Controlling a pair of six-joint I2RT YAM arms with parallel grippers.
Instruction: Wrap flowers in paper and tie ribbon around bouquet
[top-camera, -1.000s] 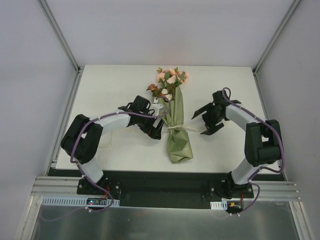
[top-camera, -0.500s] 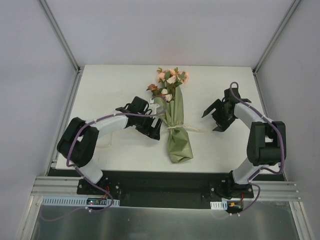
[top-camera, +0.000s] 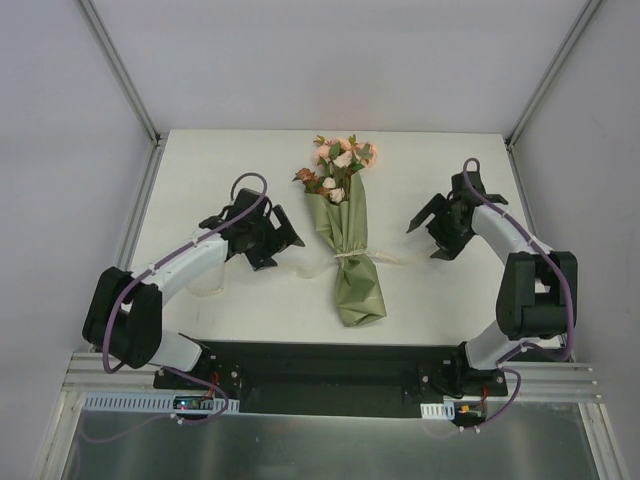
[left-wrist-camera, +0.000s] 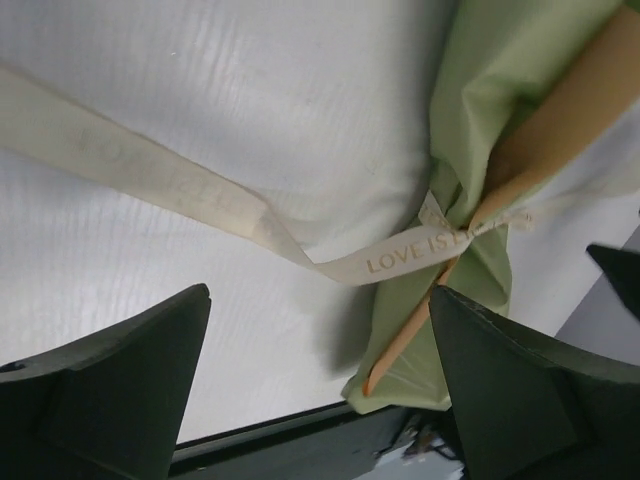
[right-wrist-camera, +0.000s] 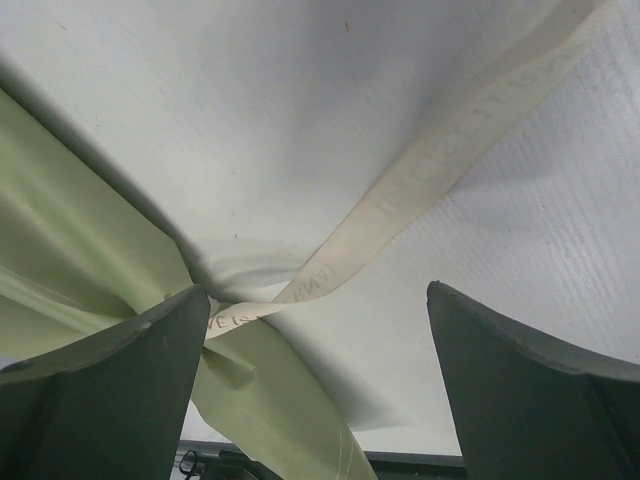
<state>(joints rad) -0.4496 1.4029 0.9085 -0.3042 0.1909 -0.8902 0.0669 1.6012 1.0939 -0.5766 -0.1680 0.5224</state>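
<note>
The bouquet (top-camera: 350, 240) lies in the middle of the table, blooms toward the far side. Its flowers (top-camera: 338, 165) stick out of an olive-green paper (top-camera: 358, 285) cone with an orange-tan inner face. The cream ribbon (top-camera: 352, 257) is knotted round the cone's waist, its tails trailing left and right on the table. My left gripper (top-camera: 285, 240) is open, left of the cone and apart from it. My right gripper (top-camera: 425, 240) is open, right of the cone. The left wrist view shows the ribbon (left-wrist-camera: 200, 195) and paper (left-wrist-camera: 480, 100) beyond my left gripper (left-wrist-camera: 320, 295). In the right wrist view the ribbon (right-wrist-camera: 430, 170) runs from the paper (right-wrist-camera: 80, 210) past my right gripper (right-wrist-camera: 318, 292).
The white table (top-camera: 230, 170) is walled by light panels on the left, back and right. A black rail (top-camera: 320, 355) with both arm bases runs along the near edge, just below the cone's bottom end.
My left gripper has drawn back to the left, away from the cone. My right gripper has moved right and a little farther back. The bouquet has not moved.
</note>
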